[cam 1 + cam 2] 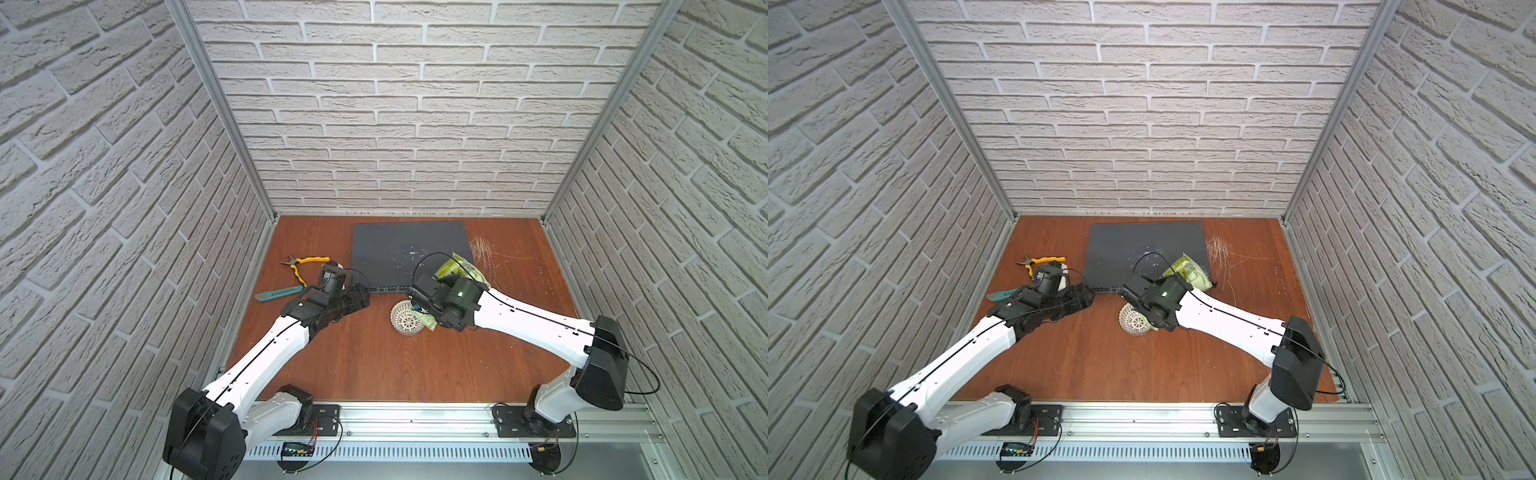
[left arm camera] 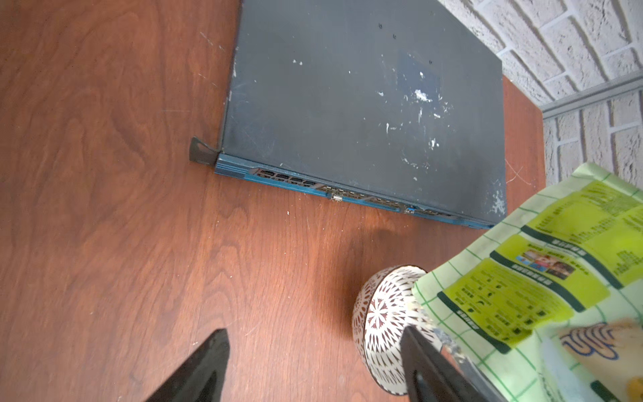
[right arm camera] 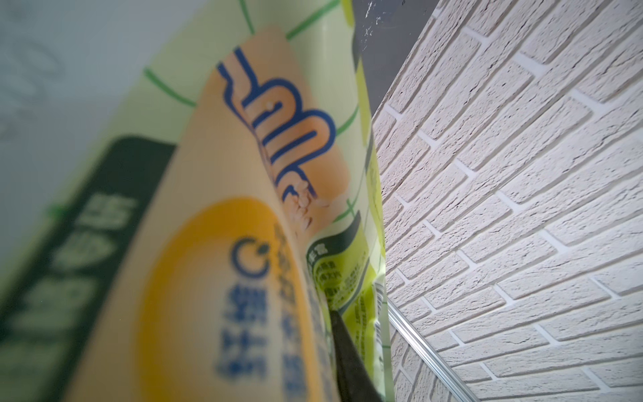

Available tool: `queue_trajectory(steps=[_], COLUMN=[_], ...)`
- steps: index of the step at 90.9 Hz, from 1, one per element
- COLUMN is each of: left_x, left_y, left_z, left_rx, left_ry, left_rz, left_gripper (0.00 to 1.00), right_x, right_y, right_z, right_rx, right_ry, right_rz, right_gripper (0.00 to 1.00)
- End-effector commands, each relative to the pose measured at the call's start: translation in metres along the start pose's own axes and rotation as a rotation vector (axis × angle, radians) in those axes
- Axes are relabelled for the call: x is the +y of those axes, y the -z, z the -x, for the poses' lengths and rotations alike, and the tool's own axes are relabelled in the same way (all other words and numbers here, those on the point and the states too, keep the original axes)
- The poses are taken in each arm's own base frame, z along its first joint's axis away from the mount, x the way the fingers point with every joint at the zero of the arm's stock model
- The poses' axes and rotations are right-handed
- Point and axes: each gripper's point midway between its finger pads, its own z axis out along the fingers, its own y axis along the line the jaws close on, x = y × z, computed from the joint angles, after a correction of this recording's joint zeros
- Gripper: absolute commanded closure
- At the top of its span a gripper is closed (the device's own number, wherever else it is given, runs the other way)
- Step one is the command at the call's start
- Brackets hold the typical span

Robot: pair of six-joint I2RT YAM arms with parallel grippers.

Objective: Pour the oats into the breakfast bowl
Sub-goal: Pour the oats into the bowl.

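**A:** What sits nearest you?

**B:** My left claw (image 2: pixel 315 330), low over the wooden table (image 2: pixel 139 209). It is spread wide and grips nothing. The breakfast bowl (image 2: pixel 379 313) stands upright on the table, just beside one of its fingers (image 2: pixel 428 362).

**A:** And your other claw?

**B:** My right claw (image 3: pixel 323 323) is pinched on the green-checked pouch (image 2: pixel 522 278). The pouch is held off the table and tilted, with its low corner over the bowl's rim on my right side.

**A:** Where are the oats?

**B:** I cannot tell, but I see none in the bowl.

**A:** What lies farther back?

**B:** Behind the bowl lies a flat dark box (image 1: pixel 411 253) with ports along its front edge. The pouch's upper end hangs over its right corner. To the left of the box lie yellow-handled pliers (image 1: pixel 305 266) and a teal cutter (image 1: pixel 276 293). Behind all of it stands the brick wall (image 1: pixel 395 124).
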Motion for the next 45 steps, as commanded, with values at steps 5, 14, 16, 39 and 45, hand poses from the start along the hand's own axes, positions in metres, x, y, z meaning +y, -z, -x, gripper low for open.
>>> queue_trajectory(steps=[5, 14, 16, 39, 45], left_x=[0.017, 0.022, 0.023, 0.027, 0.028], left_y=[0.005, 0.006, 0.006, 0.004, 0.004], left_z=[0.006, 0.005, 0.005, 0.002, 0.002], left_rx=[-0.067, -0.071, -0.07, -0.059, -0.056], left_ry=[0.028, 0.044, 0.047, 0.06, 0.061], left_rz=[0.051, 0.056, 0.057, 0.061, 0.061], left_gripper=[0.1, 0.08, 0.07, 0.06, 0.05], right_x=[-0.038, -0.039, -0.04, -0.047, -0.049], right_y=[0.016, 0.015, 0.016, 0.017, 0.02], right_z=[-0.017, -0.015, -0.014, -0.014, -0.014], right_rx=[0.091, 0.092, 0.09, 0.111, 0.11], right_ry=[-0.063, -0.061, -0.063, -0.054, -0.047], right_rz=[-0.146, -0.144, -0.144, -0.164, -0.174], right_gripper=[0.96, 0.97, 0.96, 0.96, 0.96])
